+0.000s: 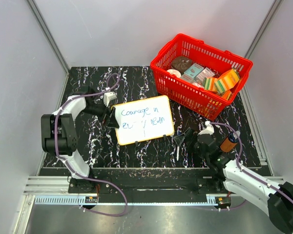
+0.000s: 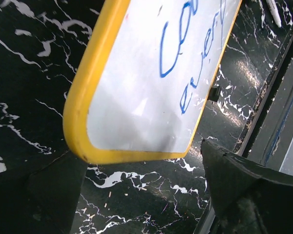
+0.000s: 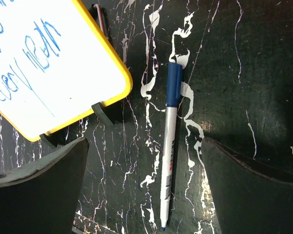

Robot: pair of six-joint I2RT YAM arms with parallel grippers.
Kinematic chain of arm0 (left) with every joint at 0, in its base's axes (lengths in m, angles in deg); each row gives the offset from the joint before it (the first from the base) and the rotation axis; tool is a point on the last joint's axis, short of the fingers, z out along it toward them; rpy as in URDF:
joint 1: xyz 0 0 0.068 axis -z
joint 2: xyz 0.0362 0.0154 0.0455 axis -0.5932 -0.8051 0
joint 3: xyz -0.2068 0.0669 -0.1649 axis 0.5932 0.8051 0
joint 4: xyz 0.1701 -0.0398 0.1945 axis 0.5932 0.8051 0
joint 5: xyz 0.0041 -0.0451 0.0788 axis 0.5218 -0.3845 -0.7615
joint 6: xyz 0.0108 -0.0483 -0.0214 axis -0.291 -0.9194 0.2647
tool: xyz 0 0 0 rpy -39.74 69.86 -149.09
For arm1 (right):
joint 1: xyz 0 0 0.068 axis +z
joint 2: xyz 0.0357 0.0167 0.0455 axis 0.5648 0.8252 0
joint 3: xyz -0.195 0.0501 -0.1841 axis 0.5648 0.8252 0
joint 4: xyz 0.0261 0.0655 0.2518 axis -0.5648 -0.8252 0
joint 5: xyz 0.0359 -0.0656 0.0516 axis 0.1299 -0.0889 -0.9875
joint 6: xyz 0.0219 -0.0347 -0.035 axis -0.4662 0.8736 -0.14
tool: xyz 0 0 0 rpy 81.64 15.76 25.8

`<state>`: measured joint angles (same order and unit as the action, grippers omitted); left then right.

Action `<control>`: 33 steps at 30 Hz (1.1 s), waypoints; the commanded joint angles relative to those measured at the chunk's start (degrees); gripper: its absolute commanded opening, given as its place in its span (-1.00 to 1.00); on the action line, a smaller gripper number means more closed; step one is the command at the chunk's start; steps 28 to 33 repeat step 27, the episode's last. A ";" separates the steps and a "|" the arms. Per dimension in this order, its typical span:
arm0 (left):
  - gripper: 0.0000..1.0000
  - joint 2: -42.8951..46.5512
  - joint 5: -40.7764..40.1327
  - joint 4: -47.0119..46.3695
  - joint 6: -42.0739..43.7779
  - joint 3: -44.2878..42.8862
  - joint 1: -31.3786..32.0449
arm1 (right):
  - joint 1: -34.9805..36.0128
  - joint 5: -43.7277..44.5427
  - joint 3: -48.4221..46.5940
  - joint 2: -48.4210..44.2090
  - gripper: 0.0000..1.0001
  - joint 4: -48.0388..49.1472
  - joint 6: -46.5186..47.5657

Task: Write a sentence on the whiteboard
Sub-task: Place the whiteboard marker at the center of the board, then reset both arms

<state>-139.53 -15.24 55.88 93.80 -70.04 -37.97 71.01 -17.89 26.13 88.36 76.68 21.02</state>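
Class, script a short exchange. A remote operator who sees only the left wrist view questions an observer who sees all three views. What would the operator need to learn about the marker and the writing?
Operator: My view shows only a corner of the whiteboard ahead of the open left gripper. Is the marker held?
Observer: No. The marker lies flat on the table, right of the board. It sits between the fingers of the open right gripper and touches neither.
Operator: I can read only fragments. What is the whole sentence?
Observer: In the top view the sentence runs in two blue lines: "Courage in", then "every" and a last word I cannot read for sure.
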 commanded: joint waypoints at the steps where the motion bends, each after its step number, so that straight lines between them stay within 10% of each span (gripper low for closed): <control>1: 0.98 5.51 1.63 -2.88 -2.77 0.50 -0.87 | -0.15 2.17 0.27 -2.04 1.00 -2.37 0.37; 5: 0.98 10.17 5.16 -5.68 -6.97 2.87 -4.91 | -0.15 1.99 -0.61 -2.83 0.99 -3.69 0.89; 12: 0.98 33.33 -18.00 -26.06 -21.74 15.42 -8.17 | -0.15 4.53 -4.73 -4.94 0.99 -7.64 5.54; 20: 0.98 55.86 -25.34 -39.35 -28.52 25.46 -8.00 | -0.15 15.08 -10.36 -7.31 0.99 -11.60 14.24; 33: 0.98 54.74 -25.24 -44.32 -31.24 27.66 -8.08 | -0.15 29.57 -11.69 -9.60 0.99 -8.02 24.86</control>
